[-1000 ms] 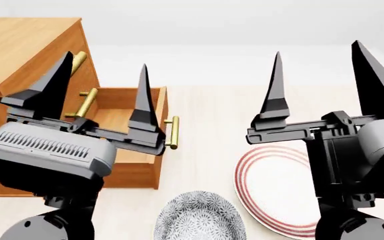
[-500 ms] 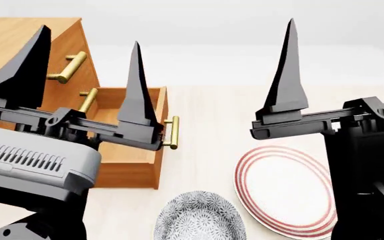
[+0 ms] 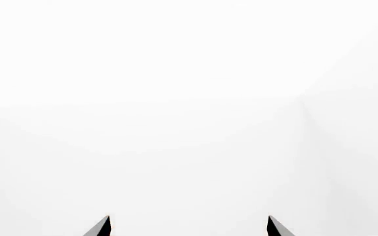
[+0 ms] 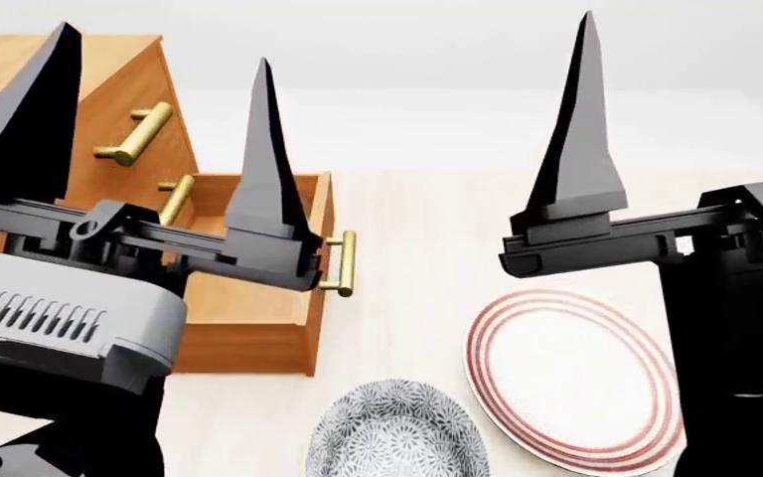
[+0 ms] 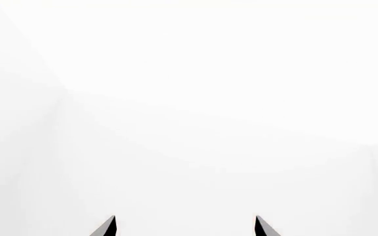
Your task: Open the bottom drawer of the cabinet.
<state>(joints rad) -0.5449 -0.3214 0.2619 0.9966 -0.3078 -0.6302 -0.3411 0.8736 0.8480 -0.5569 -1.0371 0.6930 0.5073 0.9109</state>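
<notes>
Bottom drawer (image 4: 269, 298) of the cabinet (image 4: 37, 99) standing pulled well out, brass handle (image 4: 342, 263) facing the floor space and the open box showing an empty wooden interior. Task looking essentially done as far as the head view shows; little apparently left beyond clearing the arms.

Left gripper (image 4: 143, 119) raised in front of the cabinet, jaws spread wide and pointing up, holding nothing; drawer and its handle lying beyond and below the inner fingertip, apart from it, not between the jaws. Right gripper (image 4: 693, 99) likewise raised and spread wide, empty, its outer finger largely cut off by the frame edge. Two upper drawers shut, their brass handles visible between and behind the left jaws.

Red-rimmed plate (image 4: 574, 378) beneath the right jaws on the pale floor, patterned bowl (image 4: 395, 432) lying between the two arms, both well apart from the drawer.

Wrist views showing only blank white surroundings past separated fingertips (image 3: 104, 226), confirming nothing gripped on either side.
</notes>
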